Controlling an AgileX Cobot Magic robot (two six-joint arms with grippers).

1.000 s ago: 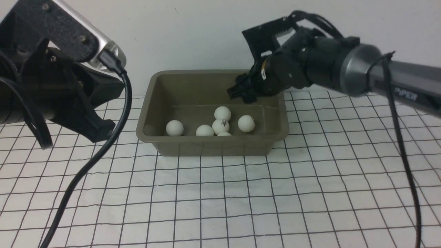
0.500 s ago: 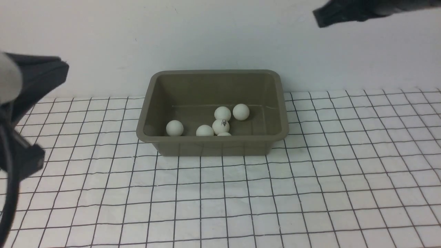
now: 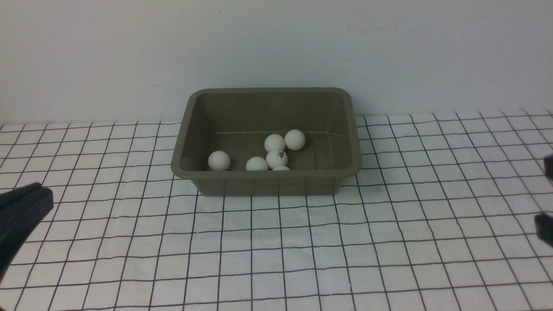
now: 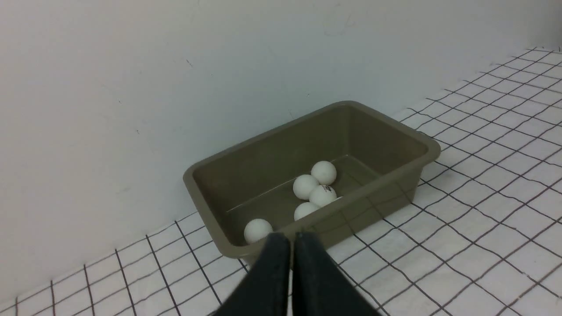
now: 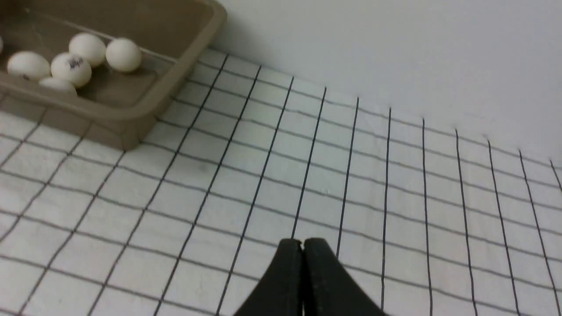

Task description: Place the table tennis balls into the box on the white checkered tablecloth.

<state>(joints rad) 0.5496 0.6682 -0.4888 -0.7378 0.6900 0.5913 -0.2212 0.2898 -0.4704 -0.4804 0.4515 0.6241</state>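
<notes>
Wrist views show left gripper [image 4: 292, 239], right gripper [image 5: 302, 243] pressed closed.

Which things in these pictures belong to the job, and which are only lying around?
Part of the job:
- table tennis balls, six, all inside the box
- box, olive-brown
- white checkered tablecloth under the box
- left gripper and right gripper, both shut and holding nothing

Only lying around:
- nothing else on the cloth; behind it only a plain wall

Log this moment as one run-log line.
balls: all visible inside box | cloth: no balls visible | left gripper: shut, empty | right gripper: shut, empty
</notes>
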